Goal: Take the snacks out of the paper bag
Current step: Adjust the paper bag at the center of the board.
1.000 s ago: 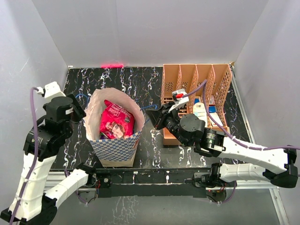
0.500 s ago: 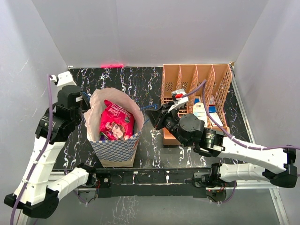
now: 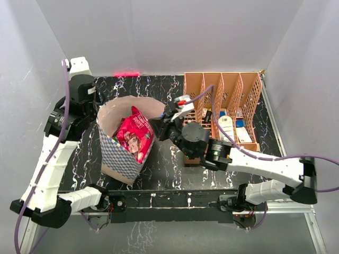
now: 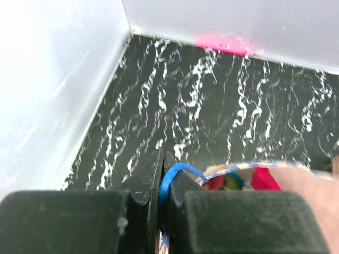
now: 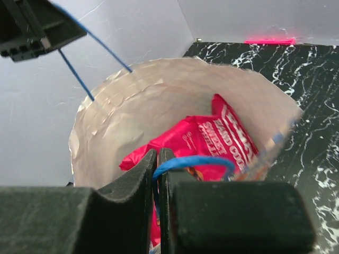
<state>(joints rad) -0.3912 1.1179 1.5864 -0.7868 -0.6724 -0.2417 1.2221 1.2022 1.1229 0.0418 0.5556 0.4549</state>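
The paper bag (image 3: pixel 117 157) stands tilted at the left of the table, its mouth pulled wide. A red snack packet (image 3: pixel 135 133) lies inside with more packets under it; in the right wrist view the same red packet (image 5: pixel 226 130) shows against the bag's cream inner wall (image 5: pixel 159 90). My left gripper (image 3: pixel 95 107) is at the bag's far left rim, shut on a blue cord handle (image 4: pixel 177 169). In the left wrist view, the left gripper (image 4: pixel 162 159) has its jaws pressed together on the cord. My right gripper (image 3: pixel 159 126) is at the right rim. In its own view, the right gripper (image 5: pixel 158 154) is shut on the other blue handle (image 5: pixel 197 160).
A peach slotted organizer (image 3: pixel 222 87) with small bottles and boxes stands at the back right, just behind the right arm. White walls close the table on three sides. A pink light mark (image 3: pixel 126 73) lies at the back edge.
The left arm swung toward the back and its gripper shut on the left handle. The right gripper moved left with its handle. The bag tilted and its mouth widened.
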